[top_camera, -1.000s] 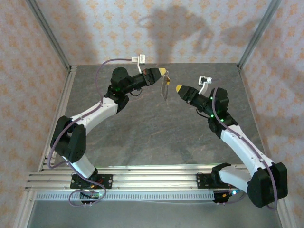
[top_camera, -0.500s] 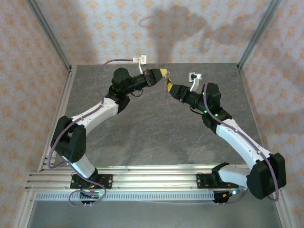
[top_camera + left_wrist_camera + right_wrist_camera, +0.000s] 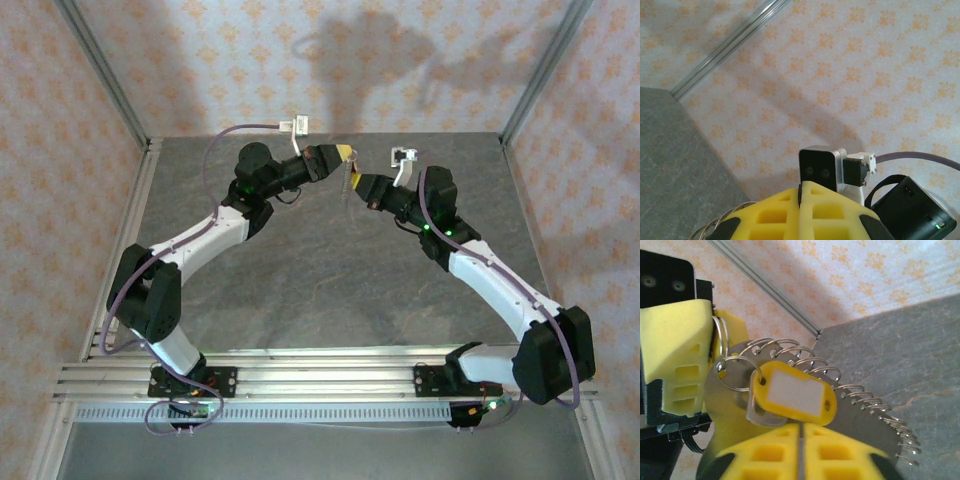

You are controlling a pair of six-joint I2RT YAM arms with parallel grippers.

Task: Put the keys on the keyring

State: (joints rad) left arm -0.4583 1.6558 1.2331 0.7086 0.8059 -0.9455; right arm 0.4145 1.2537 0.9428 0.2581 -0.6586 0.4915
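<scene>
Two claws: the left claw and the right claw meet tip to tip over the far part of the bench, with the keyring between them.
Keyring: a flat grey strip with a row of wire loops along one edge. It hangs clear of the bench, dangling from the left claw's tip.
Left claw: jaws together and clamped on the top end of the keyring. In the right wrist view, a wire loop at that end sits squeezed between its yellow fingers.
Right claw: just beside the keyring, on the side away from the left claw. Its yellow pads are pressed together, leaving just a thin seam. I cannot tell whether anything is pinched in that seam.
Key: a small dull metal piece lying against the keyring's flat face, right at the right claw's fingertips. Its lower end is hidden behind them.
Yellow tag: an oval tag with a white label window. It overlaps the key on the keyring's face, and its lower edge touches the right claw's tip.
Split ring: a small wire ring carrying the yellow tag and the key. It lies on the keyring near the end held by the left claw.
</scene>
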